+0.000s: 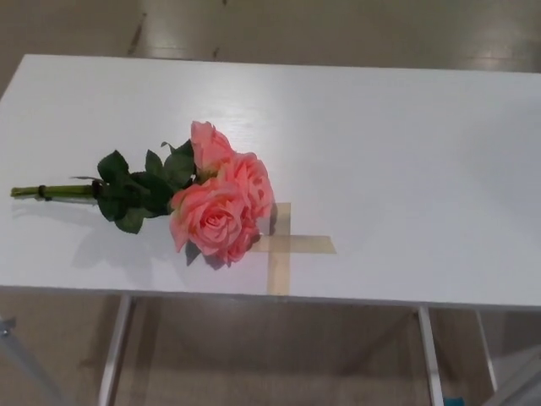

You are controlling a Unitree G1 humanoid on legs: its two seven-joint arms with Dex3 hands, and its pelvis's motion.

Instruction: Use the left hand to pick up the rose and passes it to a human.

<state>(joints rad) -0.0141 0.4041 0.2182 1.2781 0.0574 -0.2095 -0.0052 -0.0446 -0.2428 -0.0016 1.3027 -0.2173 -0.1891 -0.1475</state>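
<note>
A bunch of pink roses (221, 201) lies on its side on the white table (406, 152), blooms toward the middle. Dark green leaves (135, 190) sit behind the blooms, and the thin green stems (51, 192) run out to the left, bound by a dark tie. The blooms partly cover a cross of tan tape (283, 245) stuck to the tabletop. Neither of my hands shows in the head view.
The table's front edge (254, 296) runs across the lower part of the picture, with metal legs (114, 351) below it. Brownish floor lies beyond the far edge and under the table.
</note>
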